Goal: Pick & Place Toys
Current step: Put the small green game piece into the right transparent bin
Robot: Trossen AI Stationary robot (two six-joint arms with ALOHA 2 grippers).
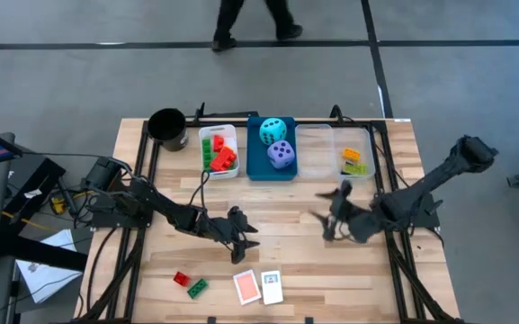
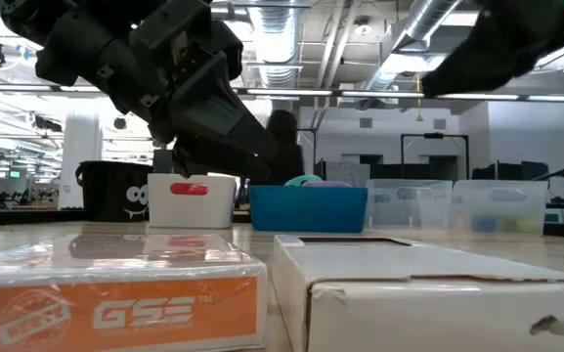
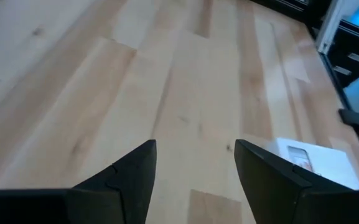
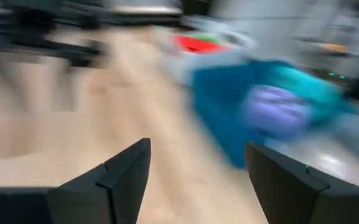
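Blue bin [image 1: 257, 167] at table 12 o'clock holds cyan die [image 1: 272, 130] and purple die [image 1: 281, 155]. White bin [image 1: 231, 135] holds red and green bricks. Two boxes [image 1: 259, 287] lie at 6 o'clock. Left gripper [image 1: 244, 243] and right gripper [image 1: 331, 214] hover mid-table.

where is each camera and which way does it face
High view: above the table, looking down at a slant; both arms show, left gripper and right gripper over the middle.
Low view: at tabletop height, looking level past two boxes toward the bins; dark arms hang from above.
Left wrist view: on the left arm, facing bare wood; its open fingers frame it.
Right wrist view: on the right arm, facing the blue bin; open fingers below.
Shared: blue bin with dice, in high, low and right wrist views.
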